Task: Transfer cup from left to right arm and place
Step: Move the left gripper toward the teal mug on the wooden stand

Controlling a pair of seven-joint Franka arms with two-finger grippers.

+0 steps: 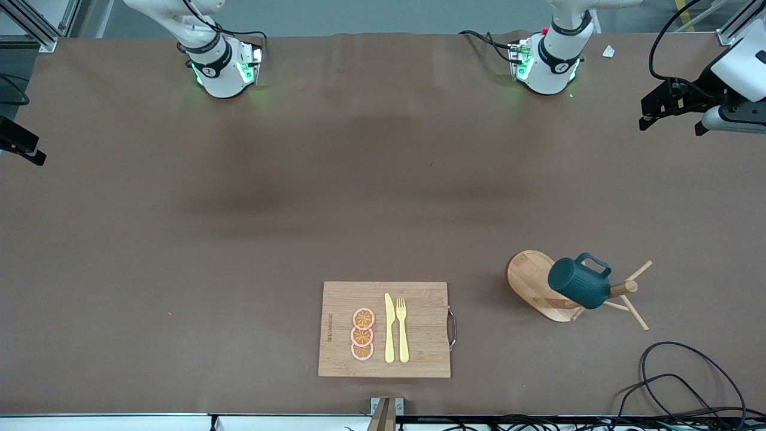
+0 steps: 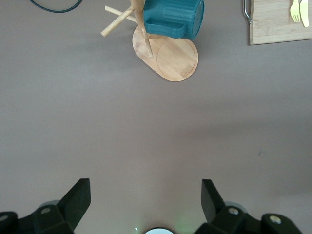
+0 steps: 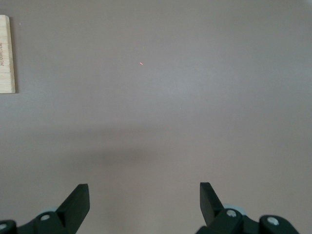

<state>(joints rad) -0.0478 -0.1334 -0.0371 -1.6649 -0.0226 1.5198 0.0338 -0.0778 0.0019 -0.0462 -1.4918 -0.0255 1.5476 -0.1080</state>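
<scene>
We note a broad brown surface (image 1: 239, 239) carrying everything, with both arm bases along its edge farthest from the front camera. Next in size, a bamboo cutting board (image 1: 384, 329) lies close to the front camera, near the middle of the surface's length; it carries a yellow knife (image 1: 389, 328), a yellow fork (image 1: 402, 329) and three orange slices (image 1: 362, 334) in a row. A line of lettering is burned into the board's edge nearest the right arm's end, but we cannot read it; no other writing shows. Toward the left arm's end stands a wooden mug tree (image 1: 538, 293) on an oval base, about as near the front camera as the board. The cup (image 1: 579, 282) hangs on one of its pegs, tilted, handle up and away from the base, its ribbed body lying roughly along the peg; we judge it must slide off along that axis. The left claw (image 2: 146, 202) hovers high over bare surface at its own end, jaws spread wide and empty; in the left wrist view the cup (image 2: 175, 18) sits straight ahead of it, well apart. The right claw (image 3: 145, 202) hovers over bare surface at the right arm's end, jaws likewise wide and empty, and waits. We judge the left arm clearly the nearer to the cup, so the first reach falls to it; nothing of the transfer is done yet.
</scene>
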